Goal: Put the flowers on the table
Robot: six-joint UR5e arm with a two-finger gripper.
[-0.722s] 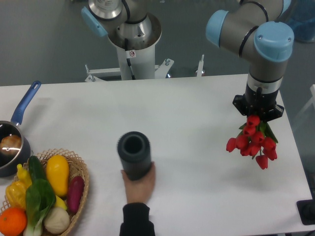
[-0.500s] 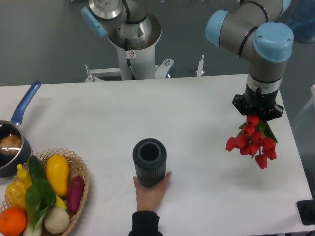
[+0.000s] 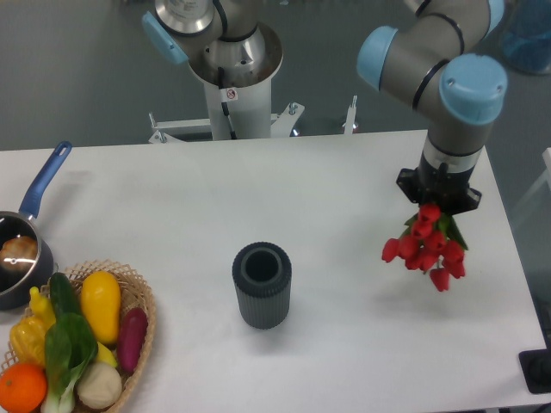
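A bunch of red tulips (image 3: 423, 248) with green leaves hangs blooms-down from my gripper (image 3: 436, 200) over the right part of the white table (image 3: 344, 189). The gripper is shut on the stems, which are hidden by its body. The blooms hang a little above the table top. A dark ribbed vase (image 3: 262, 285) stands upright and empty in the middle of the table, well to the left of the flowers.
A wicker basket (image 3: 138, 301) of vegetables and fruit sits at the front left. A blue-handled pot (image 3: 26, 232) stands at the left edge. The arm's base (image 3: 232, 77) is behind the table. A black object (image 3: 535, 370) is at the right front corner.
A person's hand slid the vase to the right into the middle of the table and withdrew. My gripper moved slightly left with the flowers.
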